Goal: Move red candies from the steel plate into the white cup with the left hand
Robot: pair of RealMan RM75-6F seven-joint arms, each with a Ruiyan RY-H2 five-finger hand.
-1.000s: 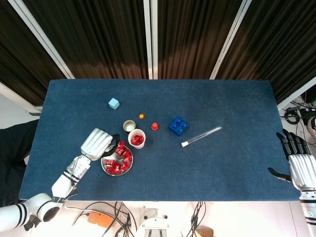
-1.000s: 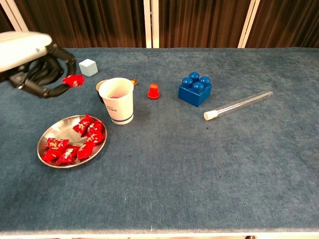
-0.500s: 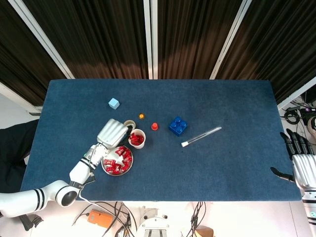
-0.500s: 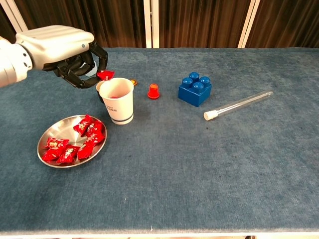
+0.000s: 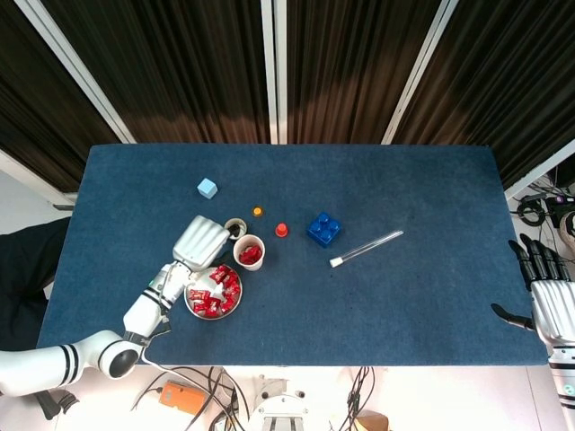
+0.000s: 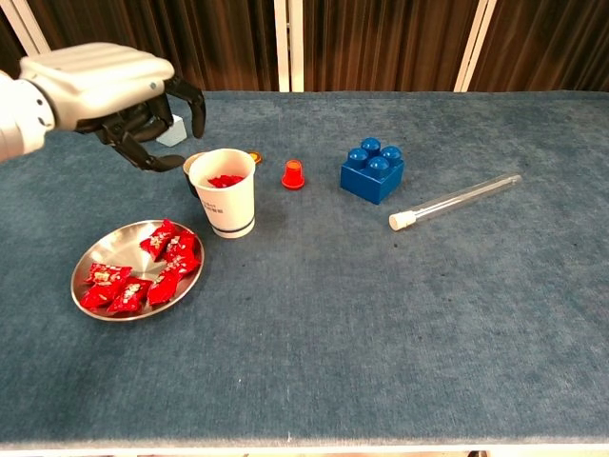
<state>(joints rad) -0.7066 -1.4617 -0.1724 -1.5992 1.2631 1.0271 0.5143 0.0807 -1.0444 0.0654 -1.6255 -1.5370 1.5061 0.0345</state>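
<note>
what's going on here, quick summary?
The left hand hovers just left of the white cup, fingers apart and holding nothing. Red candies already lie inside the cup, and several more red candies sit on the steel plate in front of it. The right hand idles at the table's far right edge.

Dark curtains (image 5: 180, 63) behind blue table (image 5: 404, 269)
</note>
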